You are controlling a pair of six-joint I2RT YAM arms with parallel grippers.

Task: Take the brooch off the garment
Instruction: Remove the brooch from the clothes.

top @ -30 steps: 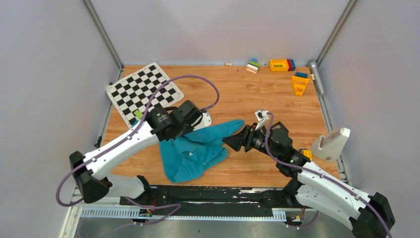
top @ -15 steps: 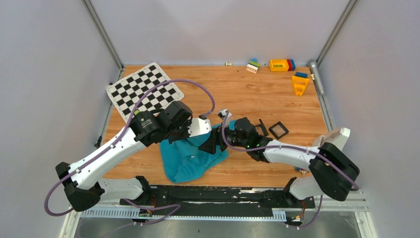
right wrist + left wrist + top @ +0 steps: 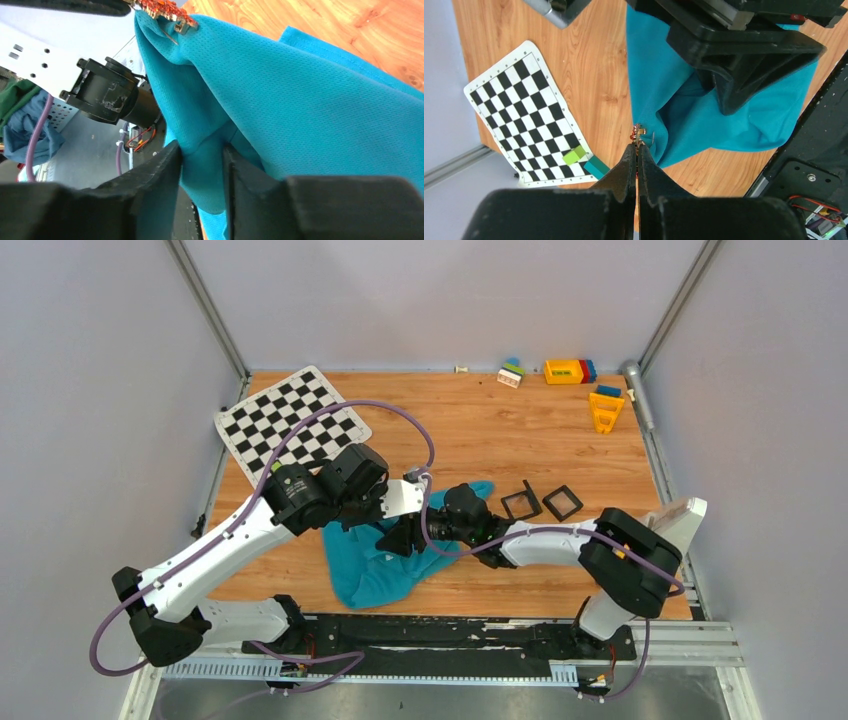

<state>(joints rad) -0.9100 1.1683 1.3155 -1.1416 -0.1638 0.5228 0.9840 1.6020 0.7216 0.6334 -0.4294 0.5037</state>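
Top external view: the teal garment (image 3: 375, 575) lies crumpled on the wooden table (image 3: 480, 430), near the front edge and left of centre, with part of it drawn up between the two arms. A checkered mat (image 3: 290, 425) sits at the back left, apart from the garment. One black square box (image 3: 522, 504) lies just right of the garment, with a second box (image 3: 562, 502) beside it.

Left wrist view: the left gripper (image 3: 637, 148) is fully closed, its fingertips pinching the brooch (image 3: 638, 134), a small red-and-gold piece. The brooch touches the edge of a raised fold of the garment.

Right wrist view: the right gripper (image 3: 202, 155) is partly closed on a fold of the garment, with cloth pressed against both inner finger faces. The brooch sits at the peak of the lifted cloth. A thin pin shows beneath it against the fabric; whether it passes through the cloth cannot be told
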